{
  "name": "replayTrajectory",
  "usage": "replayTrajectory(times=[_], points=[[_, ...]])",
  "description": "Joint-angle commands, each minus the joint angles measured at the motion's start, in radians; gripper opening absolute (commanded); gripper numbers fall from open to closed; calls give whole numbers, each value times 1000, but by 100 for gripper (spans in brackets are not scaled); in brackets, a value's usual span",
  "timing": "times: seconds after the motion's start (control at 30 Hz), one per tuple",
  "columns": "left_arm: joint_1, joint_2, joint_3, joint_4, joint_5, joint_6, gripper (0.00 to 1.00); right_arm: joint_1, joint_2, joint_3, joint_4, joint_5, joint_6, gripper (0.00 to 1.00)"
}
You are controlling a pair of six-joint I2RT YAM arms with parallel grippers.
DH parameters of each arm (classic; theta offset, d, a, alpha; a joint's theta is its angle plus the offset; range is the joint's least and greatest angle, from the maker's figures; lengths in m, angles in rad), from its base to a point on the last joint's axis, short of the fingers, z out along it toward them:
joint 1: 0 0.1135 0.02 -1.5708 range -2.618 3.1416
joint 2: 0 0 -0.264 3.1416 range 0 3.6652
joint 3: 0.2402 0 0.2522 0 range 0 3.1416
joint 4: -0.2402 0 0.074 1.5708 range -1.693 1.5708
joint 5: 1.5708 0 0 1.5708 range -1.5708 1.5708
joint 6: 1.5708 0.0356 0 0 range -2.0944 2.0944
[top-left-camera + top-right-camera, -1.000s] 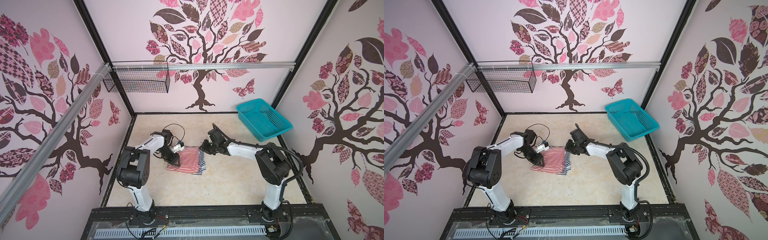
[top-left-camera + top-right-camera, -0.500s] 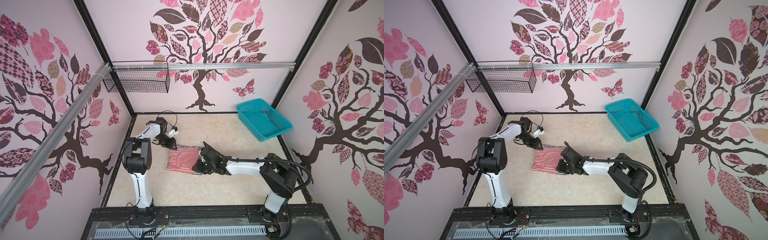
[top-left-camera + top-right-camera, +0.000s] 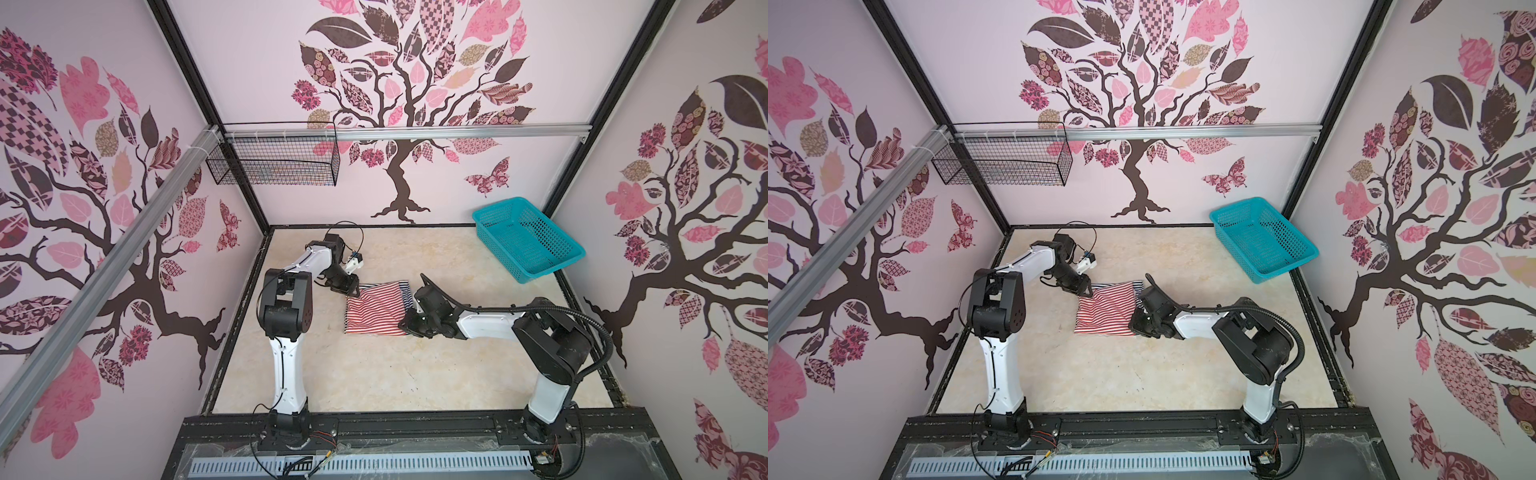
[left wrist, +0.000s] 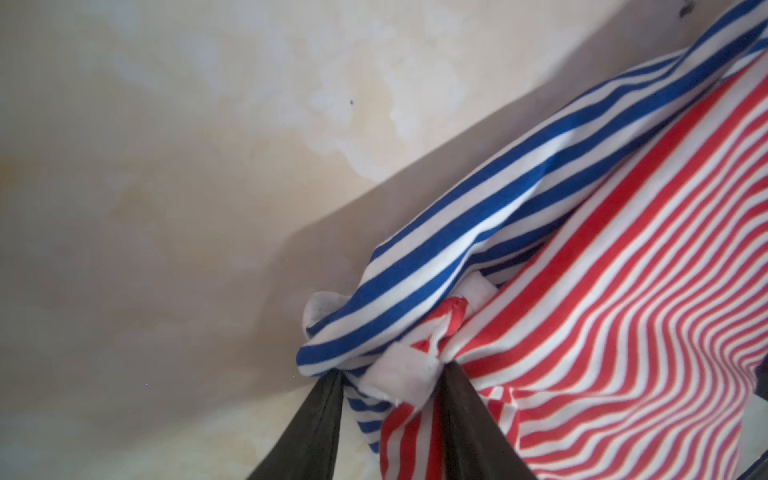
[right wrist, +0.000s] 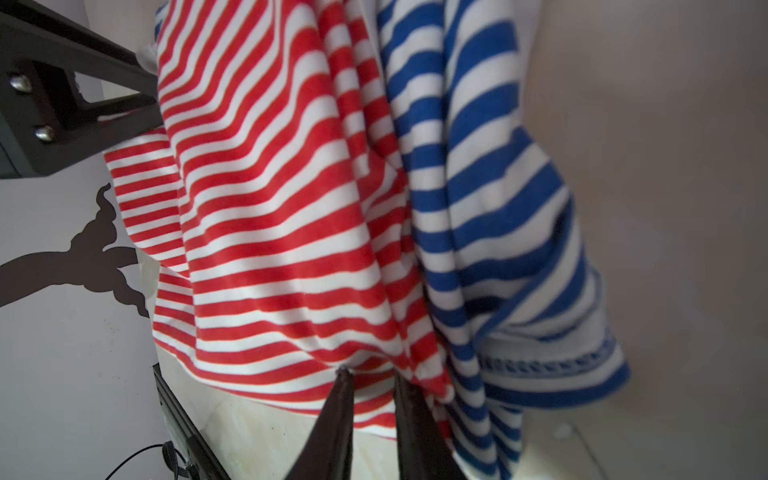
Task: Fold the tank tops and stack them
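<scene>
The soft red-and-white striped tank top [image 3: 374, 309] is spread mid-table over the soft navy-and-white striped tank top [image 3: 406, 291]; both look light, limp, apt to sag. The left gripper [image 4: 390, 370] pinches their bunched far-left corner; the right gripper [image 5: 372, 374] clamps the red hem near-right; opposite corners, layers together, seem the safest hold.

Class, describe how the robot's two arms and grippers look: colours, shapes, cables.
Both arms have white shells with black joints: left arm, right arm. A ribbed black hose runs along the right arm; a thin black wire arcs over the left arm's wrist, beside a small white box. The left gripper and right gripper are black, with flat, tapering fingers.
</scene>
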Motion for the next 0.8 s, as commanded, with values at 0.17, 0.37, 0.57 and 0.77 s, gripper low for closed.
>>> replayTrajectory(times=[0.17,0.37,0.57,0.77], points=[[23,-36,59,104,45,-83,43,-36,-20,46,-41,-69,-105,39],[73,-260,-28,193,70,-161,49,-36,-235,56,-129,-43,-198,78],[117,-528,-229,289,28,-224,60,-64,-463,59,-368,187,-307,98],[261,-750,-606,586,54,-291,76,-365,-716,-103,-430,292,-429,100]])
